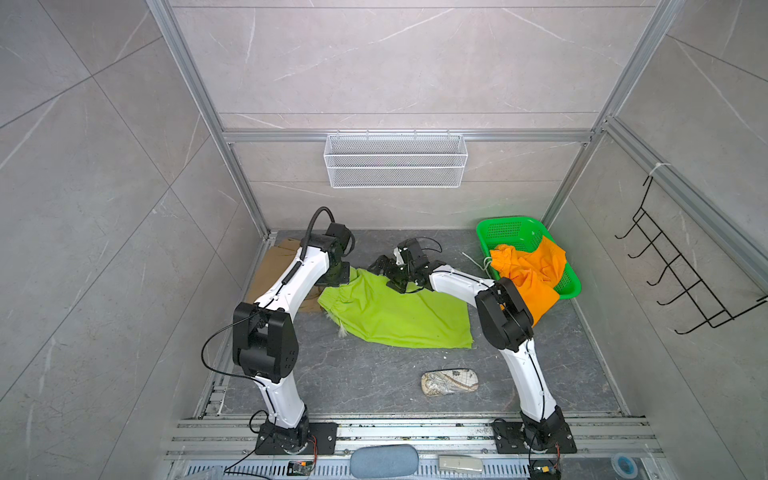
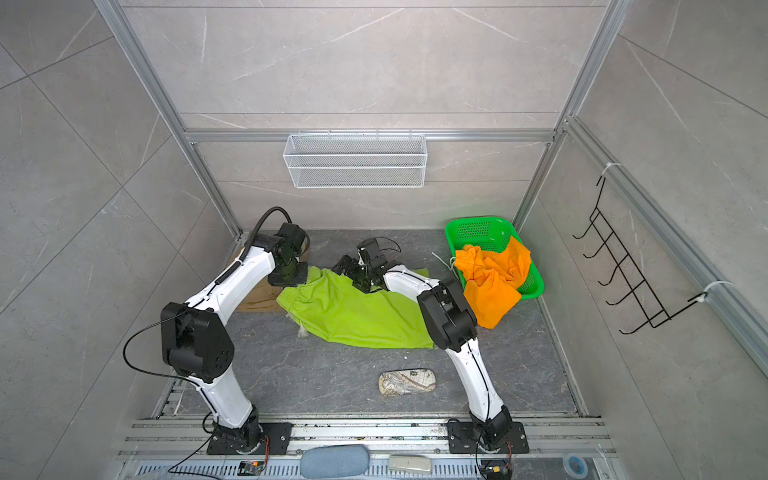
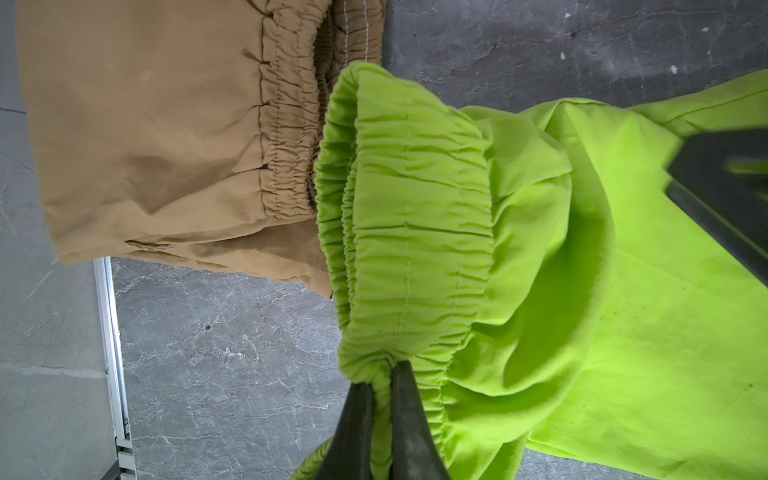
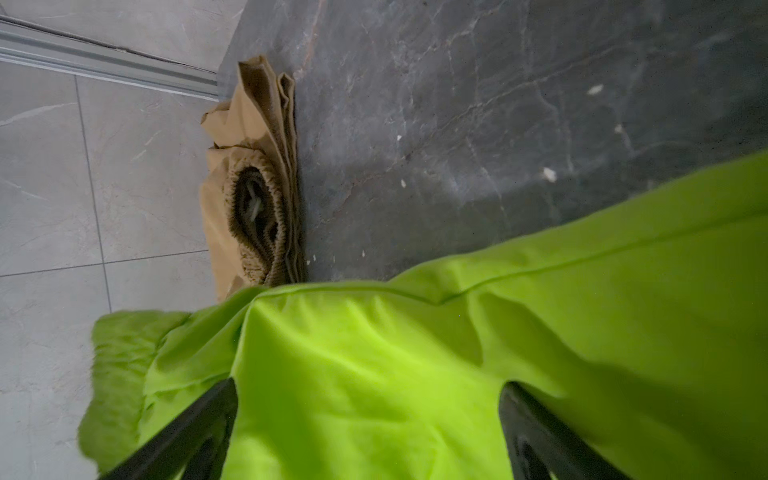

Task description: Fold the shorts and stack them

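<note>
Both top views are taken from high above the cell's front edge, angled down toward the rear wall [image 1: 395,75]; nearly the same whole scene is covered. The left wrist view is set near the lime green shorts [image 3: 561,270], facing down; the right wrist view skims low across them. The tan shorts [image 3: 158,137] are shared by both wrist views.

You're looking at soft matt cloth in all three: the lime green shorts [image 1: 399,320] with a puckered elastic waist, the tan shorts [image 3: 158,137] at their 10 o'clock, the orange shorts [image 1: 532,270] at 2 o'clock. Your green basket [image 1: 507,230] there is glossy perforated plastic; the floor [image 1: 353,382] looks like dull, veined dark stone.
</note>
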### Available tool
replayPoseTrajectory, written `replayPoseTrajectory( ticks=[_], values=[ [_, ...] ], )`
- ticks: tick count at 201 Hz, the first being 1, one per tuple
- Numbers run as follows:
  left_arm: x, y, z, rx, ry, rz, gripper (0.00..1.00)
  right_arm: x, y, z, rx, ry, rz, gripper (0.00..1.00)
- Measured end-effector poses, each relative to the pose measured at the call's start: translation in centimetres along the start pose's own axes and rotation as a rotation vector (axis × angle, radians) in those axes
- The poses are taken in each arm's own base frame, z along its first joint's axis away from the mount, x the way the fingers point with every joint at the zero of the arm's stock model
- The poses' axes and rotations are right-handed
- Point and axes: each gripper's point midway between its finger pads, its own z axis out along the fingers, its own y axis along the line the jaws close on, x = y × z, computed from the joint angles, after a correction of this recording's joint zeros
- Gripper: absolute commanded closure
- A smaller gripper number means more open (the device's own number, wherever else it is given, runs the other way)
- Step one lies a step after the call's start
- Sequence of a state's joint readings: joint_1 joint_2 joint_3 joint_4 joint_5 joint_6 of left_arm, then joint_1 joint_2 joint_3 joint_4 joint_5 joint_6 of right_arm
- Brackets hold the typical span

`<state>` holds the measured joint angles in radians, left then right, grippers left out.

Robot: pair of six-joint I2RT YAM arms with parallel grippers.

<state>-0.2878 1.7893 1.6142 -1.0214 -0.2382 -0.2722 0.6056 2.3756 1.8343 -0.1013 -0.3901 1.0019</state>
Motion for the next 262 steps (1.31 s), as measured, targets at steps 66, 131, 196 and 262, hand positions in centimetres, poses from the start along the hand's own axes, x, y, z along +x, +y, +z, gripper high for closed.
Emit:
replayPoseTrajectory(
  ticks=[66, 131, 196, 262],
  values=[
    [-0.4, 1.8, 0.1, 0.046, -0.006, -0.074, 1.0, -1.6, 1.6, 2.8, -0.021, 0.035, -0.083, 0.01],
    [-0.6, 1.4, -0.2, 0.083, -0.016, -0.082, 1.0, 2.1, 4.0, -5.3, -0.008, 0.06, -0.145, 0.01],
    [-0.8, 0.9, -1.5, 0.129, -0.042, -0.093, 1.0, 13.0, 3.4, -4.8, -0.047, 0.167, -0.142, 0.01],
    [-0.8, 1.0, -2.6, 0.14, -0.064, -0.096, 1.0, 13.9, 0.5, -2.2, -0.005, 0.178, -0.121, 0.01]
  ],
)
